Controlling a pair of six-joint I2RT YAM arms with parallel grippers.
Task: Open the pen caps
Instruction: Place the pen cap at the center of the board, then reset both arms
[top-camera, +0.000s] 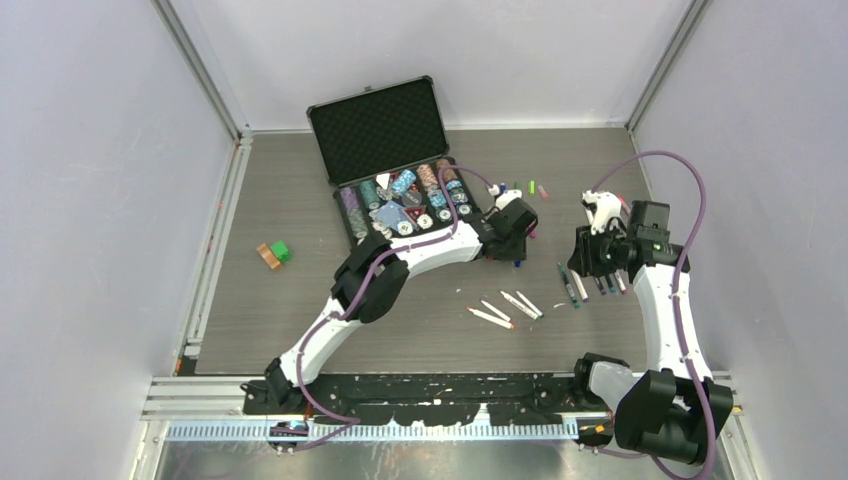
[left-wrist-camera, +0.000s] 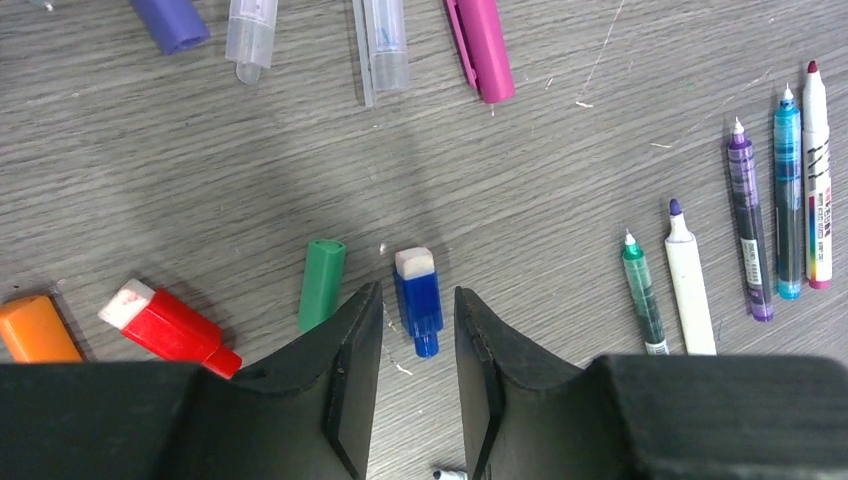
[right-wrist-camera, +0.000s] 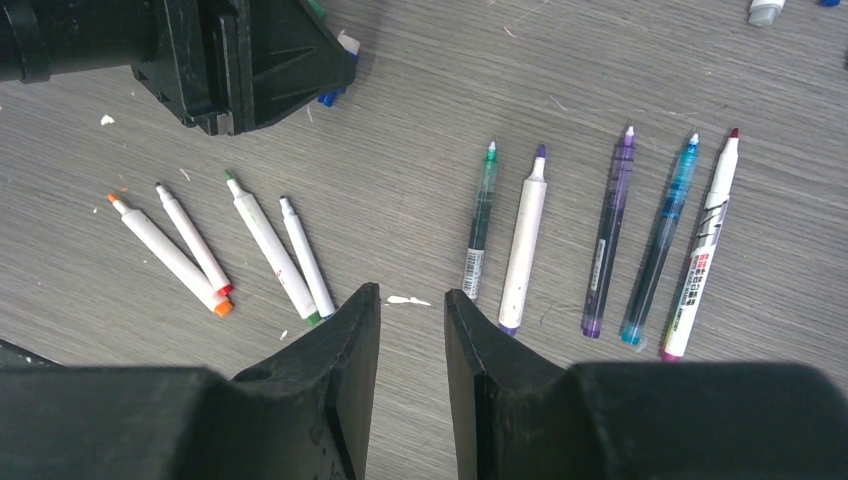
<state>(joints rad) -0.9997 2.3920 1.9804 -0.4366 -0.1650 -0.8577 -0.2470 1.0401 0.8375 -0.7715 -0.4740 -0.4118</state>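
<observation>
My left gripper (top-camera: 518, 238) is open, low over the table. In the left wrist view (left-wrist-camera: 418, 295) a blue pen cap (left-wrist-camera: 418, 300) lies loose on the table right between its fingertips. Green (left-wrist-camera: 321, 283), red (left-wrist-camera: 170, 327) and orange (left-wrist-camera: 35, 328) caps lie to its left, with purple (left-wrist-camera: 172, 22), clear (left-wrist-camera: 250, 35) and magenta (left-wrist-camera: 485, 45) caps further off. My right gripper (top-camera: 590, 262) is open and empty (right-wrist-camera: 412, 293). Several uncapped pens lie in a row (right-wrist-camera: 608, 235) to its right and several white pens (right-wrist-camera: 260, 245) to its left.
An open black case (top-camera: 380, 125) with poker chips (top-camera: 405, 205) stands at the back, just left of my left gripper. Small orange and green blocks (top-camera: 272, 253) lie at the left. The left arm's head (right-wrist-camera: 240, 60) shows in the right wrist view's upper left.
</observation>
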